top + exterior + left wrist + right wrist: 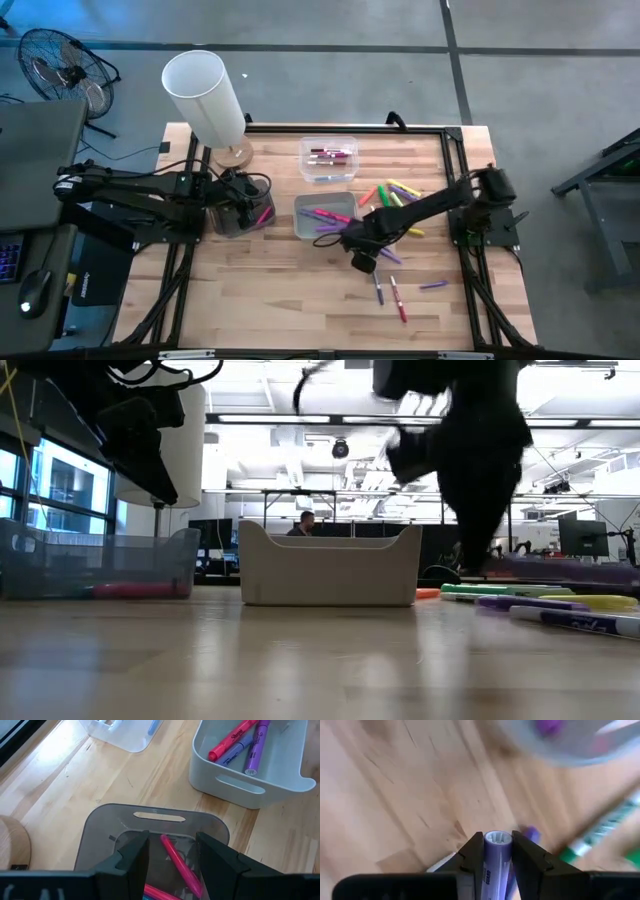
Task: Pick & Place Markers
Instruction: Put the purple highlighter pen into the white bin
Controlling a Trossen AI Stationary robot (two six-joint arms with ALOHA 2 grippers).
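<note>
While markers [235, 742] fill white bin [280, 785], grey bin [105, 827] holds pink.

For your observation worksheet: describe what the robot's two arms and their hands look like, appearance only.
Both arms are dark, nearly black, built from slim jointed segments with black cables running along them. The left hand ends in two flat, angular black fingers with squared tips. The right hand has the same matte black, wedge-shaped fingers. No markings are visible.

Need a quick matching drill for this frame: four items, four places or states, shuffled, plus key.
1. right gripper
2. left gripper
3. clear plastic bin
4. white paper cylinder

A. on a round wooden base, back left
B. open above the smoky grey bin
C. shut on a purple marker
D. at the table's far edge, holding red markers

Pairs: 1-C, 2-B, 3-D, 4-A
</note>
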